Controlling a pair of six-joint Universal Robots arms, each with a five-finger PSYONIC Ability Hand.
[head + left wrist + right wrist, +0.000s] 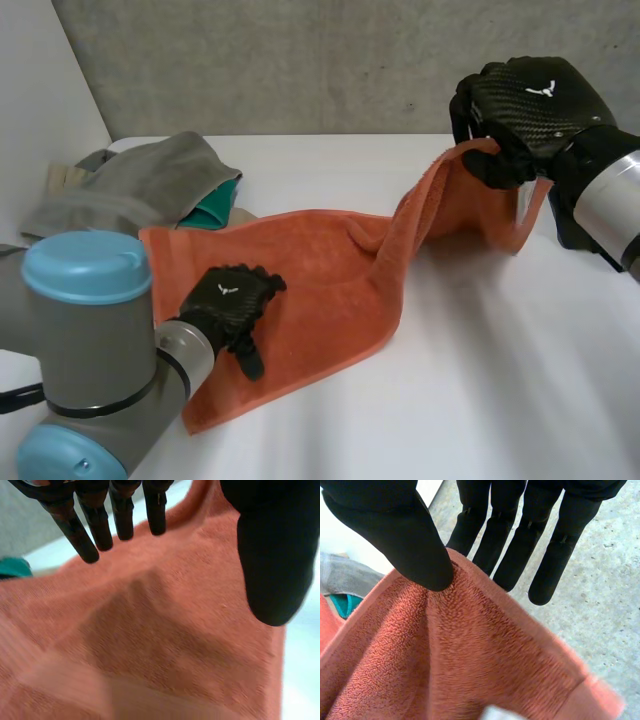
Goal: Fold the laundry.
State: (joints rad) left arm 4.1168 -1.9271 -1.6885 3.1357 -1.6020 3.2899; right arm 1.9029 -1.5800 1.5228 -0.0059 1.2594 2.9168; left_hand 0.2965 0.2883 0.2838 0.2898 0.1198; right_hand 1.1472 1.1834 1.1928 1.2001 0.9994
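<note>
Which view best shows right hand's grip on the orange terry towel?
Right wrist view: right hand pinches orange terry towel edge, thumb against fingers. Head view shows that end lifted; left wrist view, towel under left hand.

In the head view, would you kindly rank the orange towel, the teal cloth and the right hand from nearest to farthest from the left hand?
1. orange towel, directly under the left hand.
2. teal cloth, just past the towel's far edge.
3. right hand, raised at the far right, pinching the towel's end.

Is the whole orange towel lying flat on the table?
No, the right hand holds one end of the orange towel raised above the table.
</note>
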